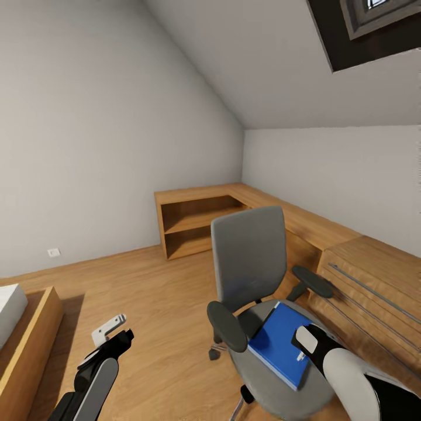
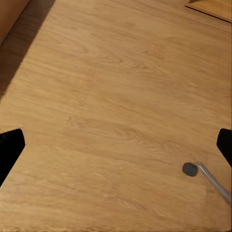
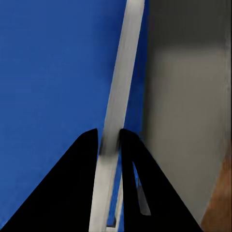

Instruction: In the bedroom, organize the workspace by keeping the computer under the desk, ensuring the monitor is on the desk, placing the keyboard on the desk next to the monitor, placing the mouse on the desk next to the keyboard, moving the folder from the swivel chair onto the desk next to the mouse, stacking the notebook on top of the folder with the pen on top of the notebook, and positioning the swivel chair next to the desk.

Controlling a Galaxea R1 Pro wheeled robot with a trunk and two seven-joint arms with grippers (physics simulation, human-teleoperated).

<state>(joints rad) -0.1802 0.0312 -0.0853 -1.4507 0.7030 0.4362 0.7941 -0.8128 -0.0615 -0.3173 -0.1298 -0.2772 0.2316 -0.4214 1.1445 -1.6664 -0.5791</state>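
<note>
Blue flat folder lies on grey swivel chair seat; right gripper jaws pinching white pen above it; left gripper jaws spread, empty. Nothing visibly placed yet.

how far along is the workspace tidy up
Early. Nothing looks finished: the folder lies on the swivel chair seat, and not on the desk. In hand: the right gripper is closed on the pen atop the folder. The left gripper hangs open over the floor.
</note>
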